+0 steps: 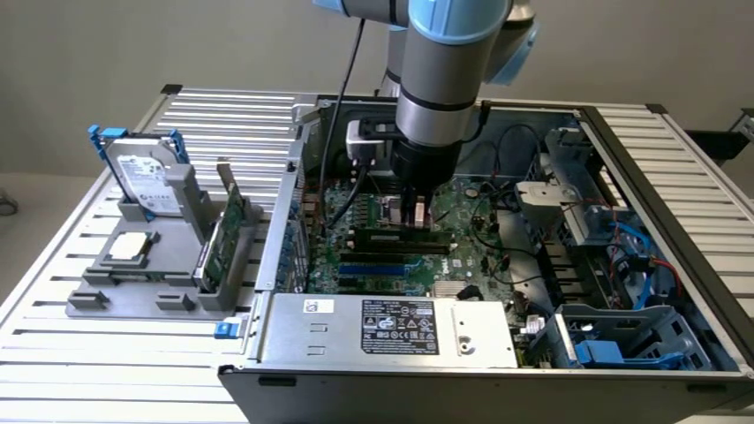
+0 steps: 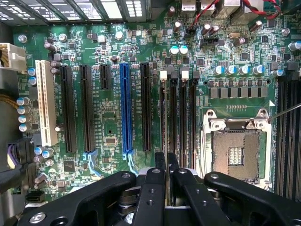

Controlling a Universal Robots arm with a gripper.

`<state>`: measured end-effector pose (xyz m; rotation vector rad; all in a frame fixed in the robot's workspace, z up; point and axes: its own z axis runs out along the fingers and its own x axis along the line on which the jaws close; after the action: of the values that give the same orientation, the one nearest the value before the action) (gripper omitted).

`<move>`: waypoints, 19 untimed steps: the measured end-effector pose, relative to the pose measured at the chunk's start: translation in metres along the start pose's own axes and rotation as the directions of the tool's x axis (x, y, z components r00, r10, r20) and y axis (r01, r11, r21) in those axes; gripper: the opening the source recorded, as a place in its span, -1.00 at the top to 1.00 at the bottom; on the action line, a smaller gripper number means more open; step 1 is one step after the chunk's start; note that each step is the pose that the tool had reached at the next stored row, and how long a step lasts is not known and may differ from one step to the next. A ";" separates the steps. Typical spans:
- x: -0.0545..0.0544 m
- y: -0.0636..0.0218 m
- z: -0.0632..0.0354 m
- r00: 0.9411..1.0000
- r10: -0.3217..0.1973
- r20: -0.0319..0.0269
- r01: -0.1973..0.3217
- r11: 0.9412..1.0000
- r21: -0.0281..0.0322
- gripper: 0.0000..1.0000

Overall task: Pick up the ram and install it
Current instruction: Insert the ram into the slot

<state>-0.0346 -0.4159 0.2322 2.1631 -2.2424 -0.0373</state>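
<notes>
- The ram, edge-on in the wrist view as a thin pale line, stands upright along the outermost of four black memory slots, the one nearest the long expansion slots.
- In the exterior view we see the ram as a long dark-green stick lying along the slot line directly below the arm. Whether it is pressed fully home, we cannot tell from this angle.
- The hand is drawn narrow, its black fingers pinched on either side of the stick's top edge.
- From the exterior view, the hand reaches straight down into the open computer case.
- On the green motherboard, an open processor socket sits to one side of the memory slots. A blue expansion slot and a white slot sit to the other.
- The case lies on a slatted metal table, with a silver power supply along its near edge.
- To the exterior view's left of the case, a grey fixture carries a hard drive standing upright, a green expansion card set on edge, and a small square silver processor chip lying flat.
</notes>
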 end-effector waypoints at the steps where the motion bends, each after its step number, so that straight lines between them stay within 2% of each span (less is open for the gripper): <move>1: 0.000 0.0000 0.0003 1.000 0.000 0.000 0.000 1.000 0.000 0.73; 19: 0.000 0.0004 0.0054 1.000 0.000 0.000 0.000 1.000 0.000 0.73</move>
<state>-0.0352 -0.4159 0.2268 2.1630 -2.2426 -0.0374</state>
